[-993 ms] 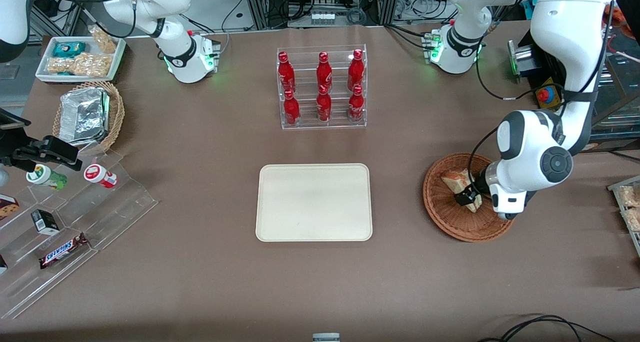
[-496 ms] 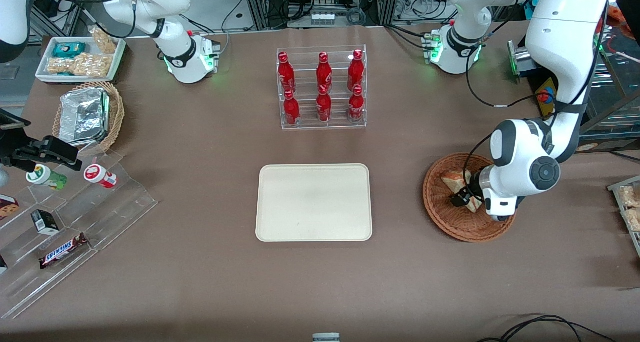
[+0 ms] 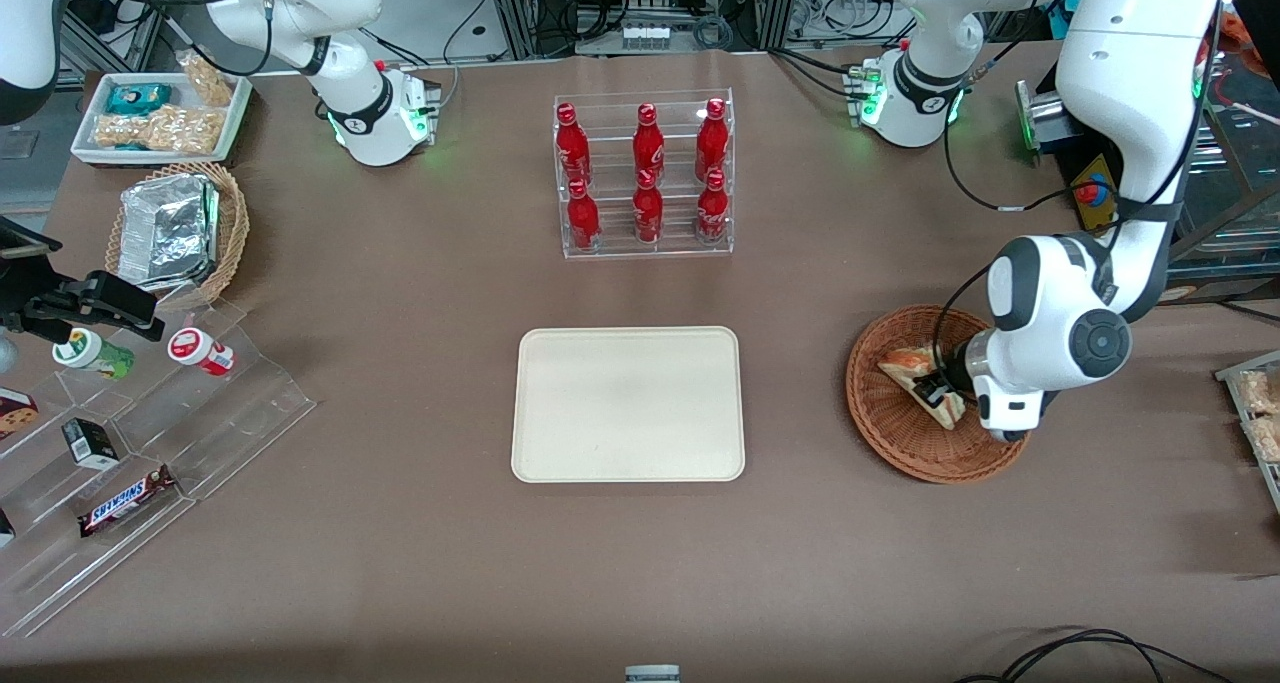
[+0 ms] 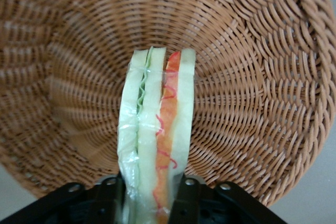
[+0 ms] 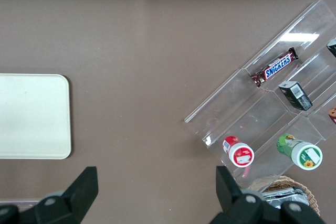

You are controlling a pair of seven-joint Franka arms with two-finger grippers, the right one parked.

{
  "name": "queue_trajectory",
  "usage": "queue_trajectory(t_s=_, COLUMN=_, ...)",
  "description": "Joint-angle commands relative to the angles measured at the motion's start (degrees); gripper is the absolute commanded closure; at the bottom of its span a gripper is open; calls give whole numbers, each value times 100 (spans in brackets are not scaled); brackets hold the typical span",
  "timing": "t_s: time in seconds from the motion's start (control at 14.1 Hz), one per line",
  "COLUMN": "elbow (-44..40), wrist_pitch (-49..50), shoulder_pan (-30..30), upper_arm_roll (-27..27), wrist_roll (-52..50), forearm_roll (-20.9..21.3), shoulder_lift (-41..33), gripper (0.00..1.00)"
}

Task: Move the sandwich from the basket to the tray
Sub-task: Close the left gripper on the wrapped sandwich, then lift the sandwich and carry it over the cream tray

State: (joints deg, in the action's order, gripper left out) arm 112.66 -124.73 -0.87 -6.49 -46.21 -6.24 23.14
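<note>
I am working over a wide brown table point(image 3: 400, 563) under even indoor light, with cable racks and equipment along the edge farthest from the front camera. On it, from largest down: stepped clear acrylic shelves point(image 3: 150, 443) of small snacks toward the parked arm's end, a clear rack of red bottles point(image 3: 645, 178) in the middle, and the cream tray point(image 3: 628, 403), flat, low-rimmed and bare, nearer the camera than the bottles. Toward the working arm's end sits the reddish-brown woven basket point(image 3: 900, 433), well apart from the tray, with open tabletop between them.

The left gripper point(image 3: 935, 391) is down over the basket. In the wrist view its two black fingers point(image 4: 113, 198) press either side of the sandwich point(image 4: 155, 145) at one end, so the jaws are clenched on the sandwich. The sandwich is a small wedge in clear film, standing on edge over the basket's weave; I cannot tell whether it touches the basket.

I judge it light, soft and easily crushed, with the film likely slippery. The bread faces are the place to hold, pressing across the layers as now, gently enough not to squeeze out the filling. The basket's rim is low, and the tray's flat surface should take it easily.
</note>
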Motion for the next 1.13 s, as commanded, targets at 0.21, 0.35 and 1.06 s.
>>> queue_trajectory(t_s=0.21, elbow=-191, wrist_pitch=792, shoulder_pan=366, upper_arm_roll=-89, wrist_roll=-20, forearm_roll=316, shoulder_lift=-978, gripper=89)
queue_trajectory(t_s=0.35, elbow=-542, wrist_pitch=1046, shoulder_pan=971, upper_arm_roll=-98, wrist_roll=6, forearm_roll=334, shoulder_lift=-873, gripper=89)
queue_trajectory(t_s=1.06, elbow=-3827, wrist_pitch=1038, shoulder_pan=3372, upper_arm_roll=-204, wrist_roll=-959, forearm_roll=536, shoulder_lift=2034, gripper=75)
